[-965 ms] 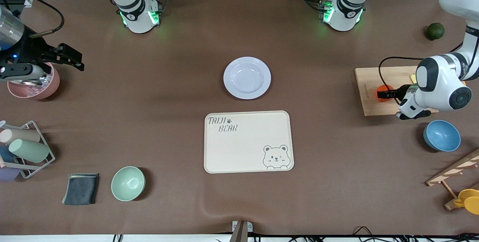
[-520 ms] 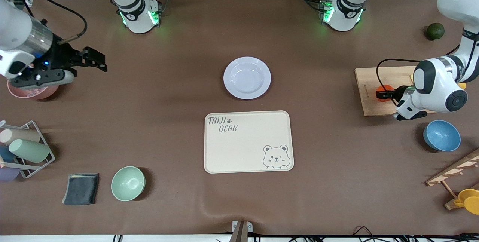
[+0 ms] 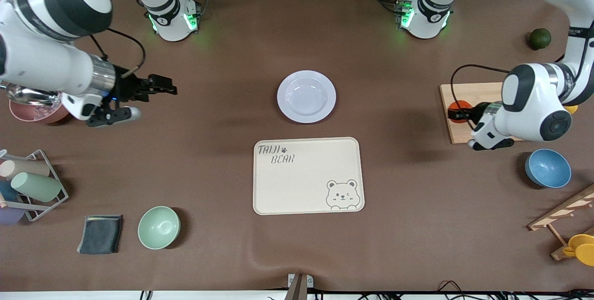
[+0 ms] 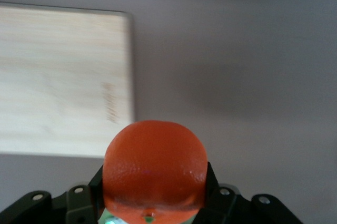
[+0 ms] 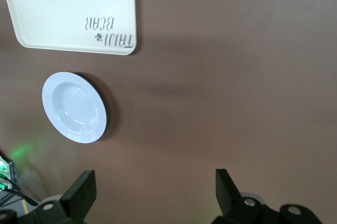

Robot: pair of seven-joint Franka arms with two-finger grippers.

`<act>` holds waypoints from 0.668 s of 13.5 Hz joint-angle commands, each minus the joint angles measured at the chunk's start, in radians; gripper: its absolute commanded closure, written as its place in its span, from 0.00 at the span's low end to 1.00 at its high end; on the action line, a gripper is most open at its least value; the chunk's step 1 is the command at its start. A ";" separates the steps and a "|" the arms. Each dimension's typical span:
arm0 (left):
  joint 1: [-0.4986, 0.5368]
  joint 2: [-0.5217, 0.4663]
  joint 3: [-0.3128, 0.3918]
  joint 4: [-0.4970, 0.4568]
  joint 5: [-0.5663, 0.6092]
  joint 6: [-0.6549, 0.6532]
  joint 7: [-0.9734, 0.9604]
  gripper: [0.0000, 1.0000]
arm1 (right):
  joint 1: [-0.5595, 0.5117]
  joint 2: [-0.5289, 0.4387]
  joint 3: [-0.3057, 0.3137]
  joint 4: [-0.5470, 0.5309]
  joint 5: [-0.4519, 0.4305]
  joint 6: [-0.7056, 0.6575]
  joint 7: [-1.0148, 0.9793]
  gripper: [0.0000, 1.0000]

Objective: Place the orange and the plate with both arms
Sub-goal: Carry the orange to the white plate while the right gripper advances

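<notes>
The pale lavender-white plate (image 3: 306, 96) lies on the brown table mat, just farther from the front camera than the cream bear-print tray (image 3: 308, 175); it also shows in the right wrist view (image 5: 74, 107). My left gripper (image 3: 457, 113) is shut on the orange (image 3: 458, 108) and holds it in the air over the edge of the wooden cutting board (image 3: 468, 98); the fruit shows at the bottom middle of the left wrist view (image 4: 154, 168). My right gripper (image 3: 163, 90) is open and empty, over bare mat between the pink bowl (image 3: 37, 110) and the plate.
A dark green fruit (image 3: 540, 38) lies toward the left arm's end. A blue bowl (image 3: 547, 168) stands nearer the camera than the board. A green bowl (image 3: 158, 227), a grey cloth (image 3: 100, 233) and a cup rack (image 3: 32, 184) are toward the right arm's end.
My left gripper has closed on the orange and lifted it from the board to over its edge, toward the plate. My right gripper has swung from over the pink bowl toward the plate.
</notes>
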 commanded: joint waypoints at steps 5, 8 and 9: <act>-0.291 0.177 -0.260 0.163 -0.122 0.117 -0.730 1.00 | 0.033 0.028 -0.007 -0.052 0.081 0.068 0.006 0.00; -0.426 0.326 -0.259 0.250 -0.126 0.184 -0.889 0.99 | 0.033 0.028 -0.007 -0.052 0.082 0.068 0.006 0.00; -0.475 0.346 -0.257 0.247 -0.123 0.245 -0.927 0.97 | 0.030 0.028 -0.007 -0.052 0.082 0.068 0.006 0.00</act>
